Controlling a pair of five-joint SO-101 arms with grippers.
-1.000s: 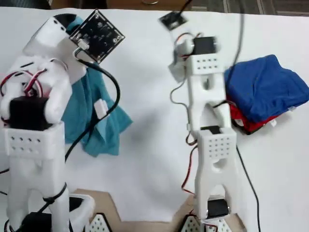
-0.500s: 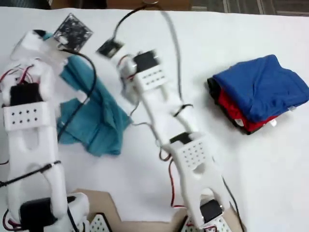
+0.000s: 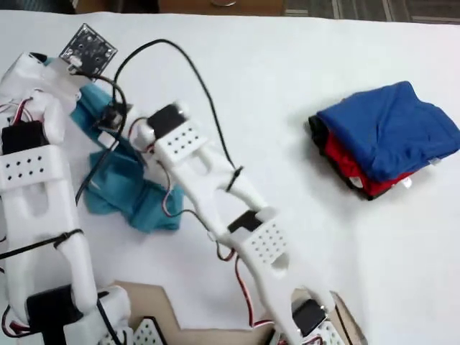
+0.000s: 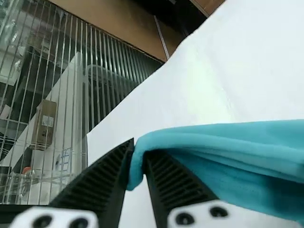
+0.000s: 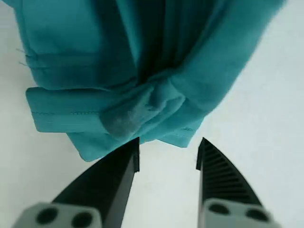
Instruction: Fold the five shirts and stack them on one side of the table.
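Clamping left jaws pinch the teal shirt (image 4: 228, 147).

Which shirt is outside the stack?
The teal shirt, crumpled at the table's left, pinched in the left hand; the blue shirt, red shirt and black shirt lie piled at right.

White table (image 3: 287, 72), brown cardboard (image 3: 157, 305) at its near edge, wire rack (image 4: 57, 71), perhaps a box (image 4: 45, 123) behind
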